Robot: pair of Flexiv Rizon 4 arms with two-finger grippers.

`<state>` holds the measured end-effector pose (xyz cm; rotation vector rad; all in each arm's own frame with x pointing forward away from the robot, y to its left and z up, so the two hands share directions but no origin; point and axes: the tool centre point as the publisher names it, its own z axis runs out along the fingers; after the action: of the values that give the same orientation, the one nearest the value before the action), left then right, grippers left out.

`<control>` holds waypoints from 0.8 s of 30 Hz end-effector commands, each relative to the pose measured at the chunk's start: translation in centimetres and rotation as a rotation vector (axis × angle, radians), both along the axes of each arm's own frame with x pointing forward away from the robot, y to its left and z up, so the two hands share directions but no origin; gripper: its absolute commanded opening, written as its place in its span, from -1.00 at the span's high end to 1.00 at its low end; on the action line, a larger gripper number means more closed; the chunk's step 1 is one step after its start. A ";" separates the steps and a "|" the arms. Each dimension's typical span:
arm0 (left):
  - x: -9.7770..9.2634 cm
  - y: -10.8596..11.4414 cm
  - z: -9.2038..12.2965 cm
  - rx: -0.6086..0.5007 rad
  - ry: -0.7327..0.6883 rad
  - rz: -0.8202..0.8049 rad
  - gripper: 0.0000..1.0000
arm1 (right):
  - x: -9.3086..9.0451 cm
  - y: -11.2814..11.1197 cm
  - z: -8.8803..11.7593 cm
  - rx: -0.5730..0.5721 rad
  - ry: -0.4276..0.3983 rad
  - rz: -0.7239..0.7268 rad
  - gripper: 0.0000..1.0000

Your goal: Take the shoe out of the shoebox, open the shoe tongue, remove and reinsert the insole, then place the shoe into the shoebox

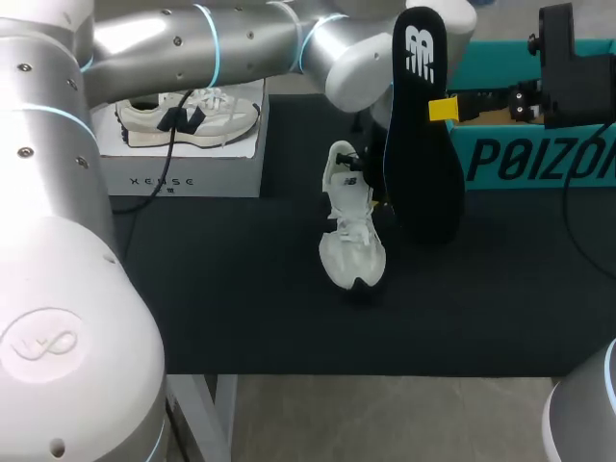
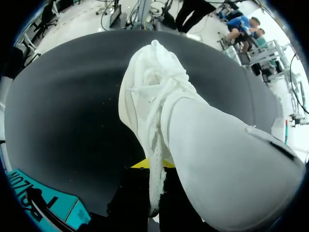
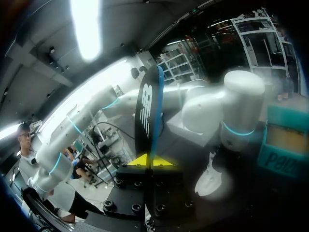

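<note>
A white shoe lies on the black mat in the middle, toe toward the near edge. My left arm comes down at its far side. In the left wrist view my left gripper is shut on a thin white edge of the shoe by its opening. The black insole hangs upright above the mat, right of the shoe. My right gripper is shut on its edge. In the right wrist view the insole rises from between the yellow tips. The teal shoebox stands at the back right.
A white box with a second pale shoe on top stands at the back left. The mat's near half is bare dark surface, and the table's front edge runs just beyond it.
</note>
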<state>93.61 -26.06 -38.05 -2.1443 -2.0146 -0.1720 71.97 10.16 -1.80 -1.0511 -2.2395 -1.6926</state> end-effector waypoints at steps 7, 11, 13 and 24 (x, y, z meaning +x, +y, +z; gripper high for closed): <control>0.2 1.5 2.9 -0.050 -0.071 0.034 0.39 | 0.2 0.2 -0.1 -0.001 0.000 0.000 1.00; 0.3 1.4 2.4 -0.027 -0.044 0.007 1.00 | 0.2 0.2 -0.1 -0.001 0.000 0.000 1.00; 0.3 1.4 2.4 -0.018 -0.035 -0.017 1.00 | 0.2 0.2 -0.1 -0.001 0.000 0.000 1.00; 0.2 0.7 1.5 0.032 -0.031 -0.073 -0.54 | 0.2 0.2 -0.1 -0.001 0.000 0.000 1.00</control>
<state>93.57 -25.00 -36.39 -2.2192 -1.9466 -0.2426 71.98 10.15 -1.80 -1.0512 -2.2395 -1.6925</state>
